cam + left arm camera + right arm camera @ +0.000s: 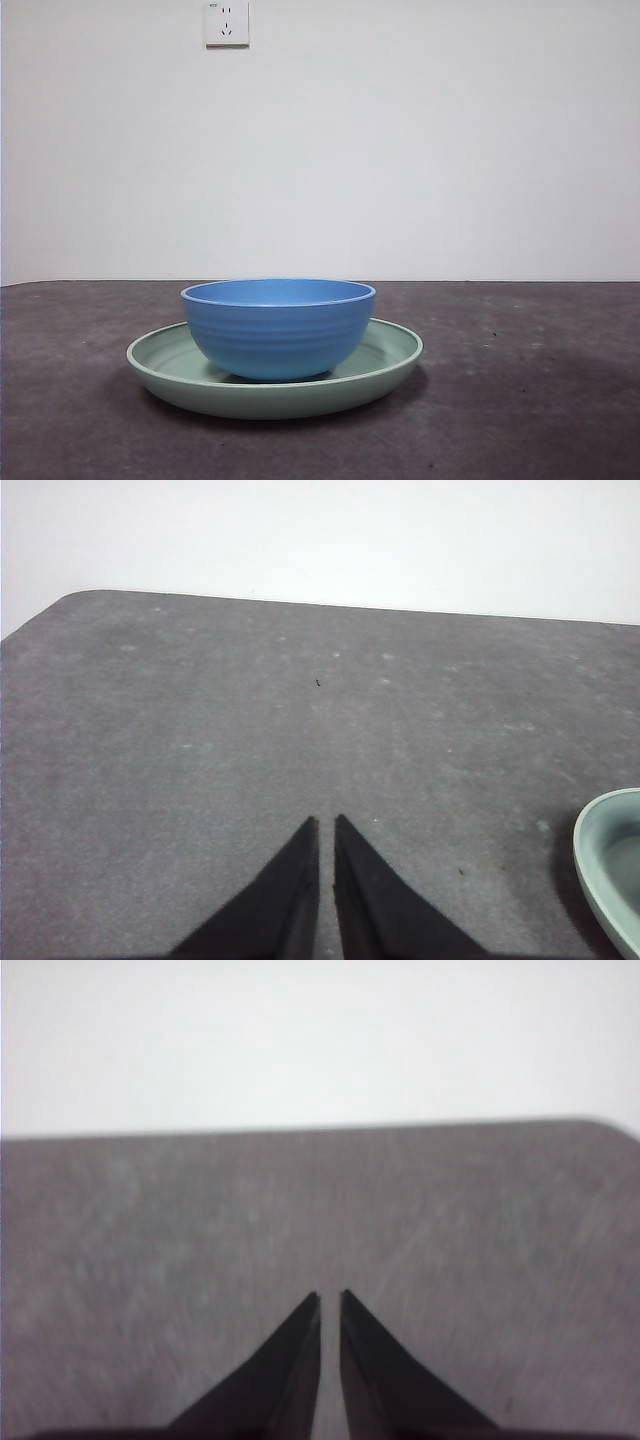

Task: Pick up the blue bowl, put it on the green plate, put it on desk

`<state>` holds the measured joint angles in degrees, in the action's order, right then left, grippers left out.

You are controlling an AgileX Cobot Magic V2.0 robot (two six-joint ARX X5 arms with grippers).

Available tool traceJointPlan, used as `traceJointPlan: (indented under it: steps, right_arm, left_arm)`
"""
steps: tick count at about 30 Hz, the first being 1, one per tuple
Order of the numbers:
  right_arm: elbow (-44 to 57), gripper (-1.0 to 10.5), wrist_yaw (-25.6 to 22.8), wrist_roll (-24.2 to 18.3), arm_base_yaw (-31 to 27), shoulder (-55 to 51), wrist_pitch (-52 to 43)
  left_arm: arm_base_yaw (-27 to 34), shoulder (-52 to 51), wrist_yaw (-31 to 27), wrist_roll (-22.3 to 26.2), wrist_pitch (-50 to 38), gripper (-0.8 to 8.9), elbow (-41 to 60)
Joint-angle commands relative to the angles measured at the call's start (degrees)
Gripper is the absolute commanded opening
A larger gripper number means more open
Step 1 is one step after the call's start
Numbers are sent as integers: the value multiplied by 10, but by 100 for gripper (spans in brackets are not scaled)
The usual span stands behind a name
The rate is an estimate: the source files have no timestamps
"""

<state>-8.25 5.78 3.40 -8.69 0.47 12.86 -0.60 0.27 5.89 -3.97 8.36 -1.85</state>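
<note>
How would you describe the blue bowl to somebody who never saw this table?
On the dark grey desk, find the wide, pale green plate. The blue bowl stands inside it, narrower, taller, with faint ridges outside.

wall socket [226, 23]: white, top of wall | wall [450, 150]: plain white, behind
</note>
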Motion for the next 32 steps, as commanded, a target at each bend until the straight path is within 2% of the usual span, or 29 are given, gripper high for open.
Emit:
traceJointPlan:
  steps: [1, 11, 32]
  right_arm:
    - [44, 28, -3, 6, 0, -3, -40]
    - [76, 29, 2, -34, 40, -3, -29]
    - [76, 28, 2, -34, 41, -3, -39]
  left_arm:
    - [-1, -1, -1, 3, -6, 27, 12]
    - [0, -1, -1, 3, -6, 27, 12]
    - [-1, -1, -1, 3, -6, 27, 12]
